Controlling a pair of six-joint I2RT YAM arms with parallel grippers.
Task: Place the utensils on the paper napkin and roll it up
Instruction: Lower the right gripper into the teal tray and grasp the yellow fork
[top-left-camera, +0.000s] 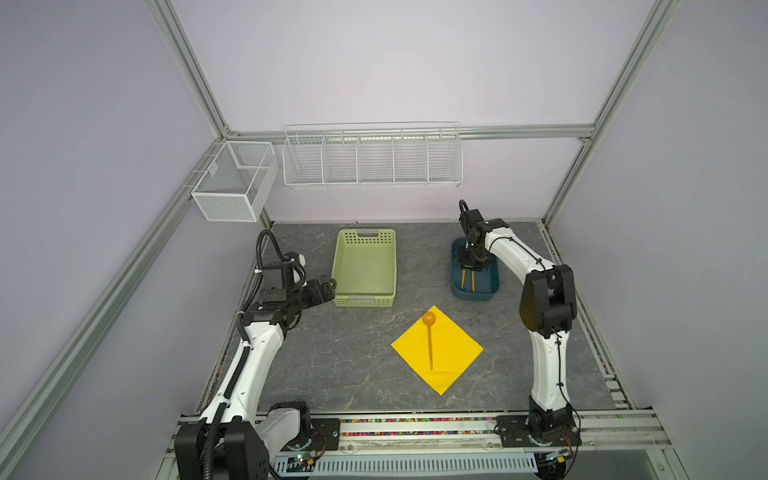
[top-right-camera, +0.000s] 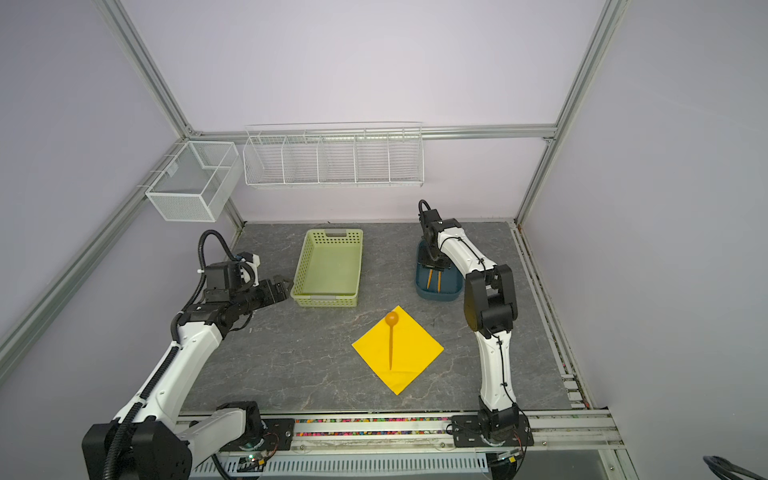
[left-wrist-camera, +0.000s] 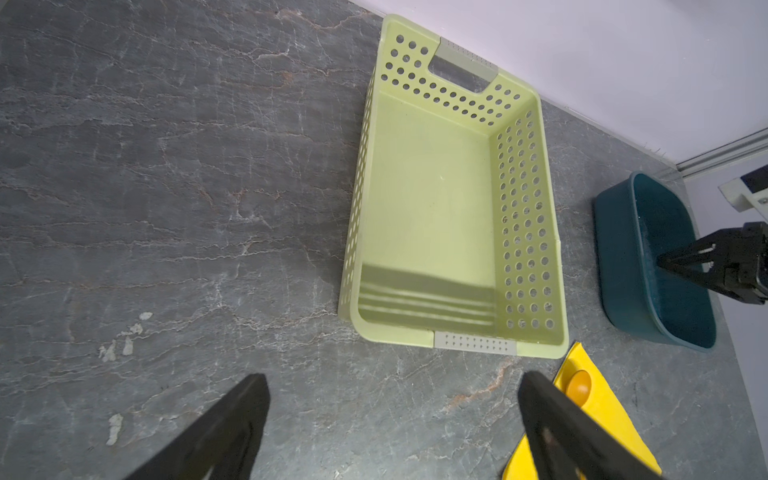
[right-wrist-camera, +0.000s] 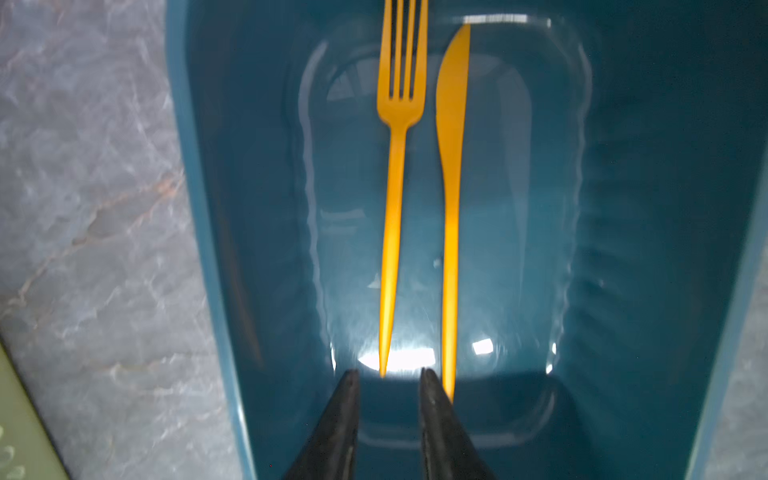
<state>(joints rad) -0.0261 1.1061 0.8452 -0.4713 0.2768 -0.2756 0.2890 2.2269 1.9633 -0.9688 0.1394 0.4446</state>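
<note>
The right wrist view is showing the fork (right-wrist-camera: 395, 187) and the knife (right-wrist-camera: 451, 166) lying side by side, close but not touching, on the floor of a dark blue tub (right-wrist-camera: 216, 208), with their heads pointing away from the camera. The right arm's jaws are hanging inside that tub, standing slightly spread and pinching nothing. The fork's pointed handle end is lying just ahead of the gap between the two black fingertips (right-wrist-camera: 349, 386), and the knife's handle is passing just beside one of them. In both top views the spoon (top-left-camera: 430, 336) is lying on the paper napkin (top-left-camera: 455, 353), its bowl near the napkin's back corner and its handle pointing toward the front edge of the bench (top-left-camera: 332, 365). The napkin is lying flat and turned cornerwise, right of the middle and nearer the front edge. The tub is sitting toward the bench's back right corner, well apart from the napkin. A pale green basket (top-left-camera: 365, 297) is sitting toward the back edge, left of the tub. The left arm's jaws are hovering spread wide and holding nothing, just beside the basket's front left corner, near the bench's left edge.
</note>
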